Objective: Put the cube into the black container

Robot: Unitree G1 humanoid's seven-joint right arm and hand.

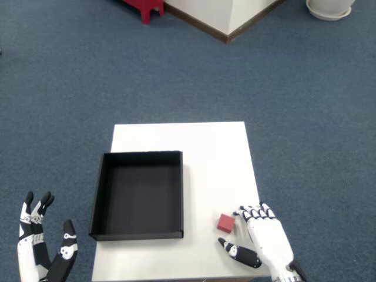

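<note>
A small red cube [226,222] lies on the white table [200,147], near its front right corner. My right hand [261,239] rests just right of the cube, its fingers [249,212] apart and curled toward it, the thumb [238,252] below the cube. The cube is between the thumb and fingertips; whether they touch the cube I cannot tell. The black container [140,195] stands empty on the left half of the table, a short gap left of the cube.
My left hand [41,249] hovers open off the table's front left, over blue carpet. A red stool [144,7], a white wall corner [226,14] and a white pot base [330,8] lie far behind the table.
</note>
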